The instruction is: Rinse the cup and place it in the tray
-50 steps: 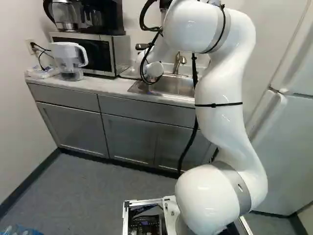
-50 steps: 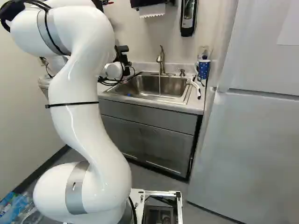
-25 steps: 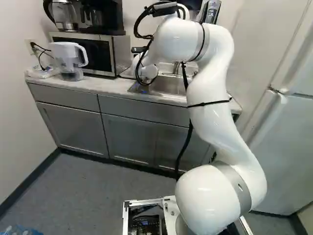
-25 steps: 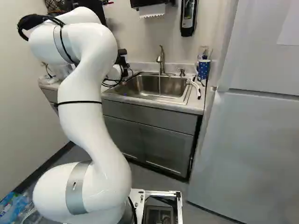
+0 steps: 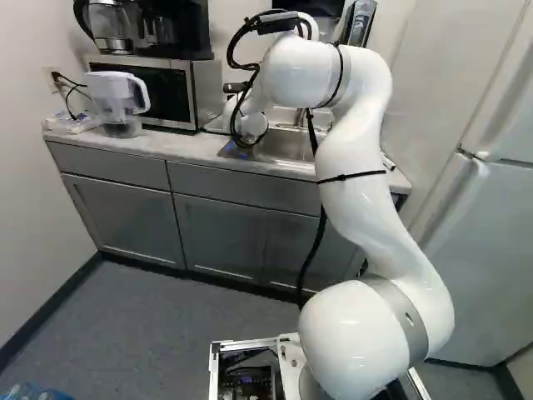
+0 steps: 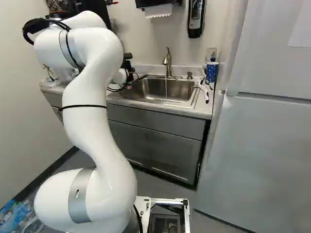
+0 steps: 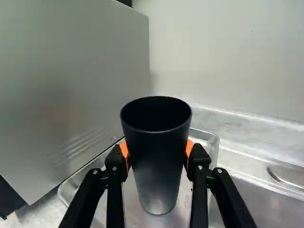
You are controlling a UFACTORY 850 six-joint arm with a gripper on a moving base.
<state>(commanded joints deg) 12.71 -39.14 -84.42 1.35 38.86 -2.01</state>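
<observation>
Kitchen corner: pale bench (image 5: 158,145) over grey cabinets (image 5: 218,233), grey floor (image 5: 166,333), white fridge (image 6: 262,145) past the bench's right end. Sink (image 6: 153,90) was set in toward that end, with a thin stream of water running from the faucet (image 6: 167,63). Microwave (image 5: 201,93) stood left of the sink, coffee maker (image 5: 187,33) and glass kettle (image 5: 110,25) on top. Clear pitcher (image 5: 107,93) sat near the bench's left end; blue spotted cup (image 6: 211,73) by its back right corner.

Task cup (image 7: 157,156): dark, smooth, round, tapering to a narrower base, mouth up. Gripper (image 7: 157,149) had it grasped, orange pads (image 7: 124,151) against both sides. Cup was over the tray (image 7: 135,209), between the microwave's side and the sink, near the bench's back edge. Tray was shiny metal, shallow, rounded corners, raised rim. Sink brushed steel, microwave side plain metal with slanted ridges.

Couldn't tell if the cup's base touched the tray. Cup's inside too dark to read. Fingers covered parts of the tray, and its near side was cut off in the wrist view. Arm (image 5: 375,183) blocked part of the bench in both base views; couldn't make out the held cup in either.
</observation>
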